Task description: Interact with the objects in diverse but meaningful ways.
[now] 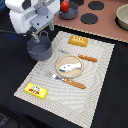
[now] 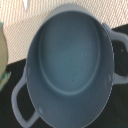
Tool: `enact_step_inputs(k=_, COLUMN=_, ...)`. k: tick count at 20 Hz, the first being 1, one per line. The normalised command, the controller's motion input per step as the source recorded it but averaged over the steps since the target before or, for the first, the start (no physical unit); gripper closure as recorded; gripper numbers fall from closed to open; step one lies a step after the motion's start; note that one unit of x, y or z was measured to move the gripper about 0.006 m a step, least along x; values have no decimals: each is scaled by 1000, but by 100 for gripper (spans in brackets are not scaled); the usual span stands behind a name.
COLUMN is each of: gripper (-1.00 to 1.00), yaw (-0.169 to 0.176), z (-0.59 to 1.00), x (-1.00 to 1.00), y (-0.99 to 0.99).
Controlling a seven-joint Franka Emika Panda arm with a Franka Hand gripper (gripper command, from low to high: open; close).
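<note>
Exterior view: the gripper [image 1: 38,35] hangs directly above the pot [image 1: 39,49], which sits at the edge of the striped mat [image 1: 97,95] on the exterior view's left. The pot looks empty. The fingers are partly lost against the arm's white body, but they are spread; nothing appears to be held between them.

On the mat, the fish [image 1: 67,65] lies on a plate [image 1: 67,74] near the middle, with a knife [image 1: 80,57] just beyond it and a fork [image 1: 67,80] on the near side. The biscuit [image 1: 78,40] rests toward the far edge, and the packet [image 1: 36,90] sits at the near corner, well apart from the pot. The tomato [image 1: 65,6] sits in a bowl [image 1: 70,13] on the toy stove [image 1: 100,20] behind.

The wrist view looks straight down into the pot [image 2: 70,60]: bare interior, one handle [image 2: 120,52] on each side, one fingertip visible at the left edge.

The step in hand appears to be an approach to the pot, either to grasp it or to reach into it. A grasp would likely call for lowering and shifting off-centre, so the fingers straddle the rim or a handle rather than descend into the open middle. The smooth, rounded wall may slip if pinched too shallowly.
</note>
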Motion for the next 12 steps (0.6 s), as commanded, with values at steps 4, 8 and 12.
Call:
enact_step_inputs(k=4, gripper=-100, yaw=7, z=512, x=878, y=-119)
enact_step_inputs(k=8, gripper=-100, yaw=85, z=498, x=537, y=-13)
enact_step_inputs(k=12, gripper=-100, yaw=128, z=479, x=395, y=0)
